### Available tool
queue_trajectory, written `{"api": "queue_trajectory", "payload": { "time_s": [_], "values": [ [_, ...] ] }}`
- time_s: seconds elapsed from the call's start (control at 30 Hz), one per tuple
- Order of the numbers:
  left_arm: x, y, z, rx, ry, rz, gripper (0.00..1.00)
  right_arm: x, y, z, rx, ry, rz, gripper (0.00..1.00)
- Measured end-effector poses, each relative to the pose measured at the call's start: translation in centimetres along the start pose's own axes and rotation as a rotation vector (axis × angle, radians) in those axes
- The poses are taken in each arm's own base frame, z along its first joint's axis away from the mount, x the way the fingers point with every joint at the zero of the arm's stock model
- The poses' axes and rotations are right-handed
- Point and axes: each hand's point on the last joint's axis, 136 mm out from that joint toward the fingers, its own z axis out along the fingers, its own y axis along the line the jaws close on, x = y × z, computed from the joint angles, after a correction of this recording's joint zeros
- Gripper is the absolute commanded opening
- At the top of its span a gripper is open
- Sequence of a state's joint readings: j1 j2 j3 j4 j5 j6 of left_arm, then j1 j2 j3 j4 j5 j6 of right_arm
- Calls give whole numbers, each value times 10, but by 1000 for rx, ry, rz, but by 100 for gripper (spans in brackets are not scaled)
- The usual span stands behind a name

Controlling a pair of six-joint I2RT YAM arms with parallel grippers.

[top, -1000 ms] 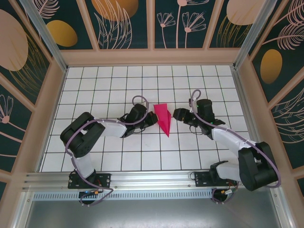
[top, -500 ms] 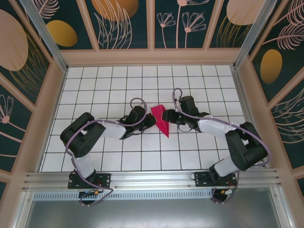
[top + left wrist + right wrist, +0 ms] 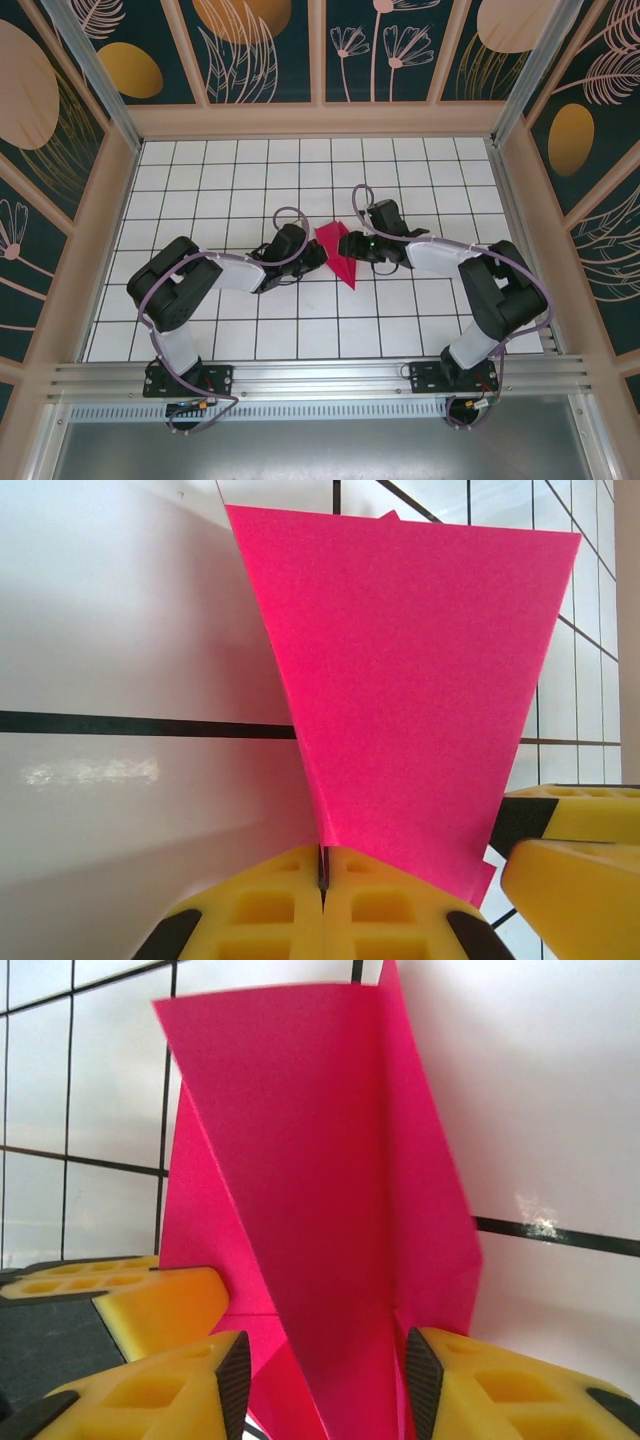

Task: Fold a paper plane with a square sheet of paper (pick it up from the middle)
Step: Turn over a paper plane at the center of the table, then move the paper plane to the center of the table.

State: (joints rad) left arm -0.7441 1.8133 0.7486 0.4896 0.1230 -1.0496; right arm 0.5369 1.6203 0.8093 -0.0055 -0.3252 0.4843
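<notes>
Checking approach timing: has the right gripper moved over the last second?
Yes. The right gripper has moved left across the table grid, right up to the paper plane.

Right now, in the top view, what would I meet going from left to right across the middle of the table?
left gripper → pink paper → right gripper

The paper plane (image 3: 338,250) is plain magenta-pink. The desk (image 3: 250,170) is white with a black grid. The left claw (image 3: 323,858) and right claw (image 3: 322,1345) have yellow pads (image 3: 390,910). The walls (image 3: 260,50) along the frame's top are dark teal with peach and ochre leaves.
</notes>
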Motion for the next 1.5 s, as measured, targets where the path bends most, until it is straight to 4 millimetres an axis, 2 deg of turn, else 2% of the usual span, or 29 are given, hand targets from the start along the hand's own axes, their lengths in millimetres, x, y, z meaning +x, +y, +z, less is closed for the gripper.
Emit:
{"api": "queue_trajectory", "payload": {
  "time_s": [0.17,0.5,0.67,0.8,0.9,1.37,1.47,1.5],
  "values": [
    [2,4,2,-9,5,-1,0,7,2,2,-22,35,-13,57],
    [3,7,3,-18,11,-3,0,19,3,1,-37,80,-18,56],
    [5,5,3,-12,19,-3,0,34,7,4,-34,120,-34,56],
    [7,2,3,1,35,-2,0,44,10,5,-28,143,-54,62],
    [8,-1,3,17,44,0,0,46,14,4,-27,142,-66,63],
    [11,-8,3,45,65,2,0,49,3,8,39,139,-87,46],
    [11,-8,3,45,65,2,0,52,0,9,57,149,-88,39],
    [11,-8,3,45,65,2,0,52,-2,10,68,149,-90,34]
  ]
}}
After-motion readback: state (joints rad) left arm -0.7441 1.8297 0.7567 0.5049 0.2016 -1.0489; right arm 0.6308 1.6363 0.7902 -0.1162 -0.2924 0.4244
